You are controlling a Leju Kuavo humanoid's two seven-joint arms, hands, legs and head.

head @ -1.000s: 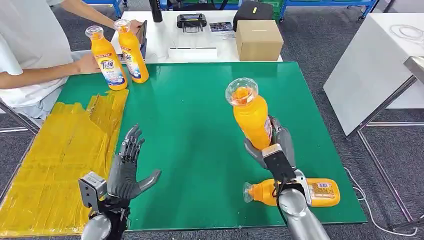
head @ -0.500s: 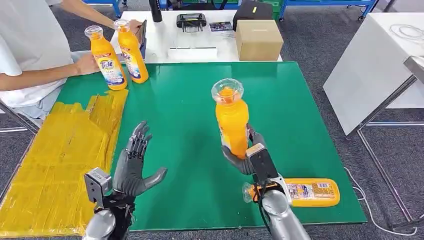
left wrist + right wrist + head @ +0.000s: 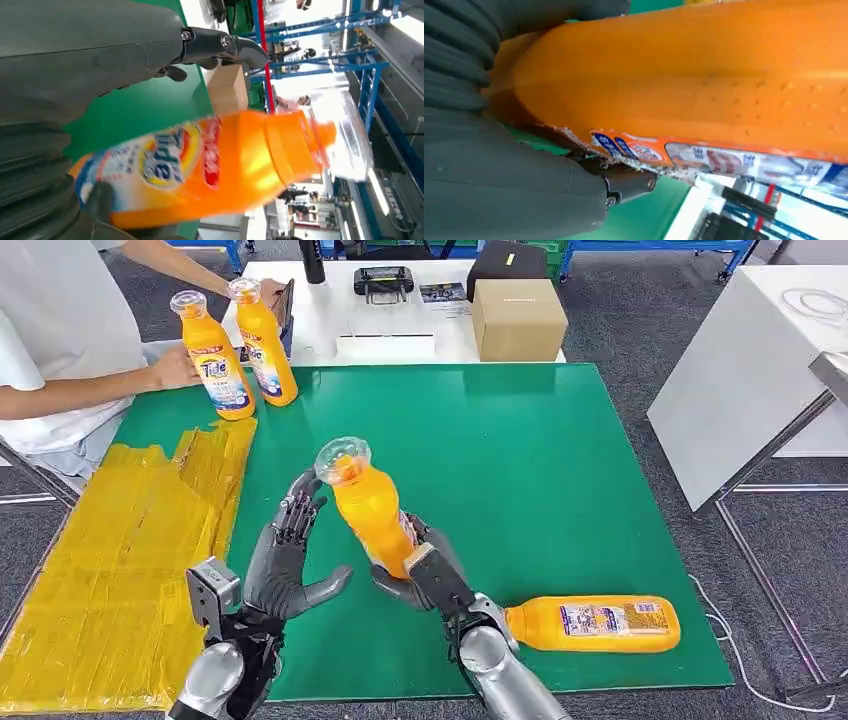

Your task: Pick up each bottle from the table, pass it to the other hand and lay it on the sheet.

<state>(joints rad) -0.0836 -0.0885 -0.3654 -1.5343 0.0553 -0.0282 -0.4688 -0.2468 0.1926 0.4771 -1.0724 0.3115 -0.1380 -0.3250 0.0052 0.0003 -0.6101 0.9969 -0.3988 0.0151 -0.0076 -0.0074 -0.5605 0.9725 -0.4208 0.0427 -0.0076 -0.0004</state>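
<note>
Head view. The right hand [image 3: 415,570] grips the base of an orange bottle [image 3: 368,505] above the green mat [image 3: 520,460], near its centre. The bottle leans with its clear cap toward 11 o'clock. The left hand [image 3: 285,565] stands just beside the bottle at its 9 o'clock side, palm facing it, fingers [image 3: 297,515] spread and extended upward, thumb out; it holds nothing, and whether its fingertips touch the bottle cannot be told.

A second bottle [image 3: 590,624] lies on its side on the mat at 4 o'clock from the held one, cap toward the right arm. Two upright bottles [image 3: 235,350] stand at the mat's 11 o'clock corner, where a person's hand [image 3: 175,367] rests against the nearer one. The yellow sheet [image 3: 110,560] covers the table at 9 o'clock of the mat.

Beyond the mat at 12 o'clock a cardboard box [image 3: 517,318] sits on a white table [image 3: 330,320].

Left wrist view. The labelled bottle [image 3: 215,165] crosses close in front of the open palm.

Right wrist view. The thumb and fingers [image 3: 624,185] wrap the bottle's lower body [image 3: 704,85].
</note>
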